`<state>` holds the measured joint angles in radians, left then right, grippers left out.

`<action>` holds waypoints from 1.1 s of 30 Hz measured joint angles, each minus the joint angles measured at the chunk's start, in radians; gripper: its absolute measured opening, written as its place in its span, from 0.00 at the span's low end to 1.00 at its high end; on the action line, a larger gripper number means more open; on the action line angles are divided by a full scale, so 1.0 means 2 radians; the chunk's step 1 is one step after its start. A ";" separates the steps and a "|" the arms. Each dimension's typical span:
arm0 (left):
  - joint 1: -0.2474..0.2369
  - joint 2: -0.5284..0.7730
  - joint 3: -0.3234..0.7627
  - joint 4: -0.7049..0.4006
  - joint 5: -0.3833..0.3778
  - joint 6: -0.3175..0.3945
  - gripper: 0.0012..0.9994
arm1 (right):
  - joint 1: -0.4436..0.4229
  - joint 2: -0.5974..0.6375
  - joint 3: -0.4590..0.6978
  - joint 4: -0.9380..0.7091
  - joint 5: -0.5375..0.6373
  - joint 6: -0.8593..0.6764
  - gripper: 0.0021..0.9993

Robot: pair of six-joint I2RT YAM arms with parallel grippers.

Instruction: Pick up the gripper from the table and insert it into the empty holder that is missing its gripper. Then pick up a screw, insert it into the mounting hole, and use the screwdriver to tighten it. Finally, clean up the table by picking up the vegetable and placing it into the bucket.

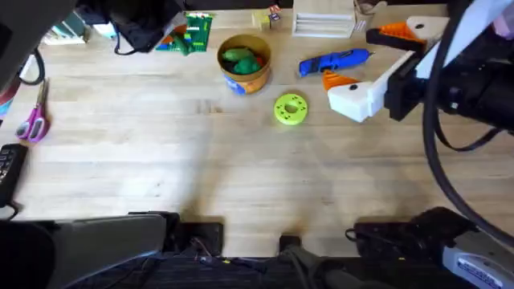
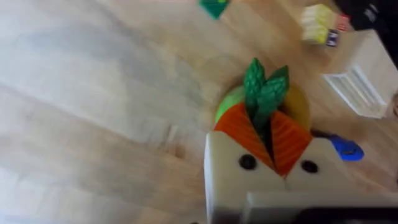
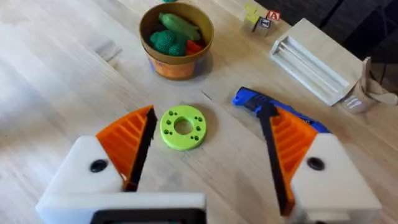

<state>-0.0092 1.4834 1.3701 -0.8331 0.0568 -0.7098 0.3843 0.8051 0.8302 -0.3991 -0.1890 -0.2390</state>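
Your left gripper [image 2: 272, 134] had its orange pads pinched on the vegetable [image 2: 264, 93], leafy tip poking out, hovering left of the bucket [image 2: 298, 102]. I'd have centered it over the bucket's rim [image 1: 244, 50] before letting go, since there was already green stuff inside and a drop near the edge could bounce out. Your right gripper [image 3: 205, 146] sat spread wide, empty, past the yellow-green disc [image 3: 183, 127] from the bucket, with the screwdriver [image 1: 336, 61] just beside it.

bucket [image 1: 244, 63] left of screwdriver [image 1: 336, 62], disc [image 1: 290, 109] between and nearer
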 joint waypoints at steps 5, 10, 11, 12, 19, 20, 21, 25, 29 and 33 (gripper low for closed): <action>-0.050 0.001 0.002 0.077 0.029 0.092 0.02 | 0.000 0.000 0.000 0.001 0.000 0.000 0.99; -0.078 0.004 0.002 0.123 0.041 0.160 0.02 | 0.000 0.000 0.000 0.001 0.000 0.000 0.99; -0.080 0.007 0.002 0.126 0.041 0.169 0.02 | 0.000 0.000 0.000 0.001 0.000 0.000 0.99; -0.083 0.011 0.002 0.129 0.041 0.175 0.02 | 0.000 0.000 0.000 0.001 0.000 0.000 0.99; -0.108 0.075 0.002 0.156 0.065 0.195 0.02 | 0.000 0.000 0.000 0.001 0.000 0.000 0.99; -0.113 0.085 0.002 0.161 0.072 0.194 0.02 | 0.000 0.000 0.000 0.001 0.000 0.000 0.99; -0.117 0.095 0.002 0.165 0.078 0.190 0.02 | 0.000 0.000 0.000 0.001 0.000 0.000 0.99; -0.130 0.120 0.002 0.169 0.094 0.139 0.02 | 0.000 0.000 0.000 0.001 0.000 0.000 0.99; -0.132 0.124 0.002 0.167 0.100 0.077 0.02 | 0.000 0.000 0.000 0.001 0.000 0.000 0.99; -0.131 0.124 0.002 0.160 0.097 0.048 0.02 | 0.000 0.000 0.000 0.001 0.000 0.000 0.99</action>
<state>-0.2707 1.7306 1.3739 -0.5123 0.2505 -0.6146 0.3843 0.8051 0.8299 -0.3965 -0.1890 -0.2390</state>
